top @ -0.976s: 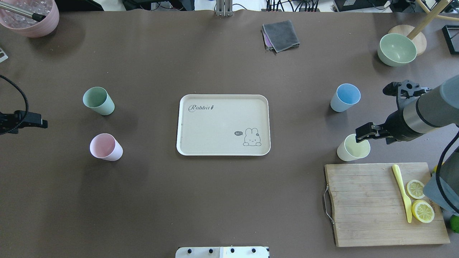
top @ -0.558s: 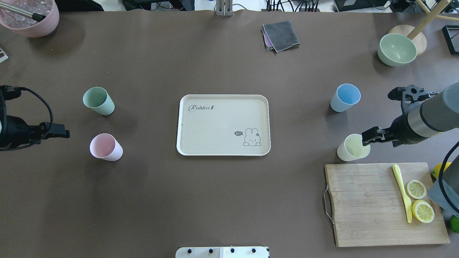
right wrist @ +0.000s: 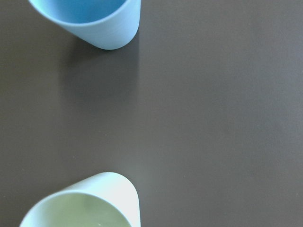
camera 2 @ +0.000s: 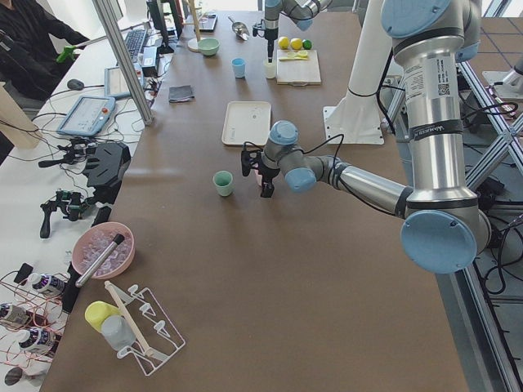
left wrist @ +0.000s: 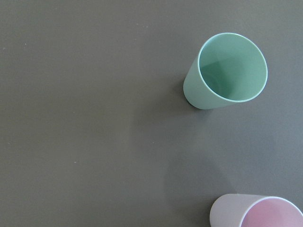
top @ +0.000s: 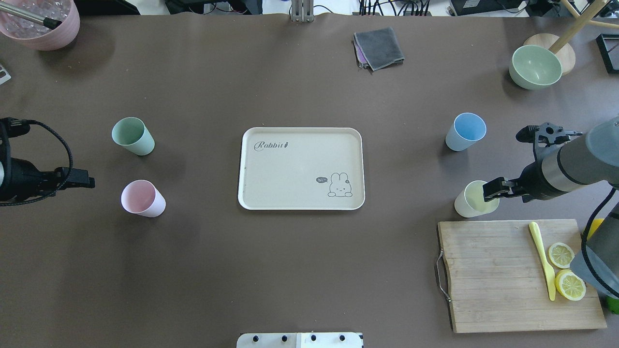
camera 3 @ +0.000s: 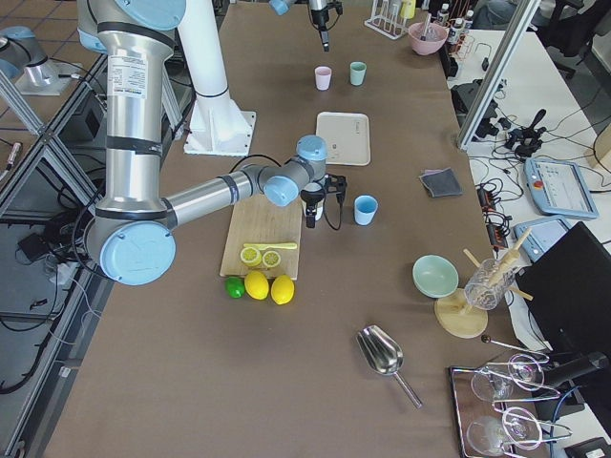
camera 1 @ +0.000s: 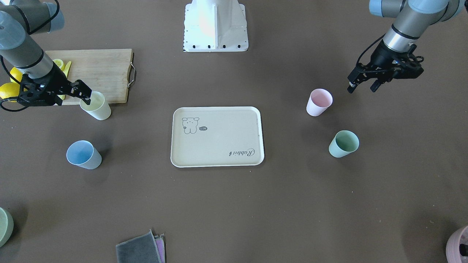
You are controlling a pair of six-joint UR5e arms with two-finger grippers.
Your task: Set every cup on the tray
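The cream tray (top: 300,166) with the "Rabbit" script lies mid-table with nothing on it. The mint green cup (top: 133,136) and pink cup (top: 142,198) stand left of it, the light blue cup (top: 465,131) and yellow cup (top: 471,203) right of it. My left gripper (top: 84,182) is open and empty, left of the pink cup, apart from it. My right gripper (top: 492,189) is open at the yellow cup's right rim; the front view shows it there too (camera 1: 85,94). The left wrist view shows the mint cup (left wrist: 227,71) and the pink cup's rim (left wrist: 258,215).
A wooden cutting board (top: 493,275) with lemon slices and a yellow knife lies just in front of the yellow cup. A pale-green bowl (top: 534,66) stands far right, a grey cloth (top: 378,47) at the back and a mauve pot (top: 41,21) far left.
My left arm has come in from the left edge toward the pink cup. My right gripper has lowered a little at the yellow cup's right rim. No cup has moved.
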